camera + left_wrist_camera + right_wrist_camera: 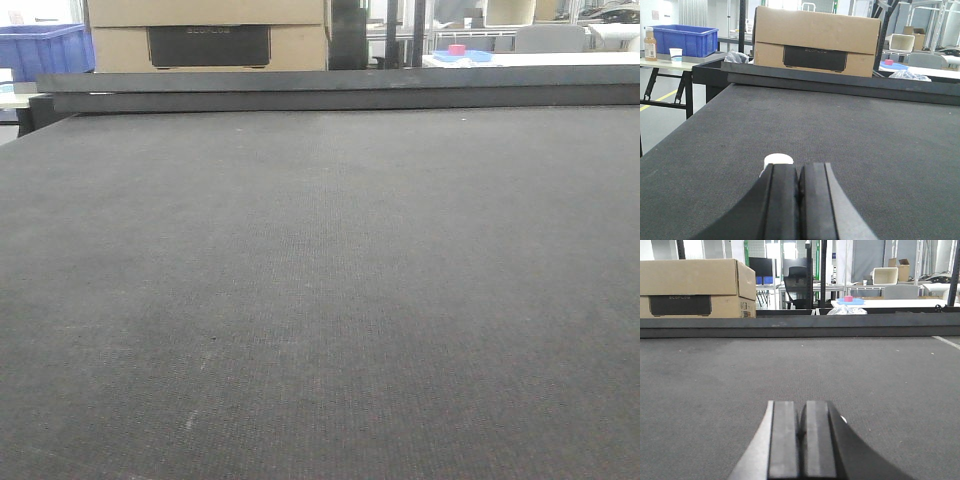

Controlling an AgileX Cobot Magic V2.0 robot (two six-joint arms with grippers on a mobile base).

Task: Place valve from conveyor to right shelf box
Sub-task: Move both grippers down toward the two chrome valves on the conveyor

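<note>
- The conveyor (320, 300) is filling nearly all of the front view: a flat, dark grey belt with a fine woven texture, carrying a few pale specks.
- A raised dark edge (340, 88) is running across the far end of the belt.
- Beyond that edge, one cardboard box (207, 35) with a dark printed panel is standing.
- One blue crate (685, 40) is sitting on a desk (670, 64) to the left of the belt. One bottle (650, 44) and one cup (675, 54) are standing beside the crate.
- A yellow line (657, 100) is running along the grey floor under that desk.
- In the room behind, a white desk (890, 303) is carrying one small pink object (848, 298) on a blue tray. One office chair (798, 287) and one beige bin (885, 275) are also showing.
- Two grippers counted, both hanging low over the belt.
- The left gripper (799, 167) is showing its two dark fingers pressed together, with nothing between them.
- The right gripper (801, 405) is likewise showing its fingers closed against each other, and it is gripping nothing.
- One small white round-topped thing (778, 159) is peeking out just behind the left gripper's left finger, over the belt. I cannot tell whether it is the valve.
</note>
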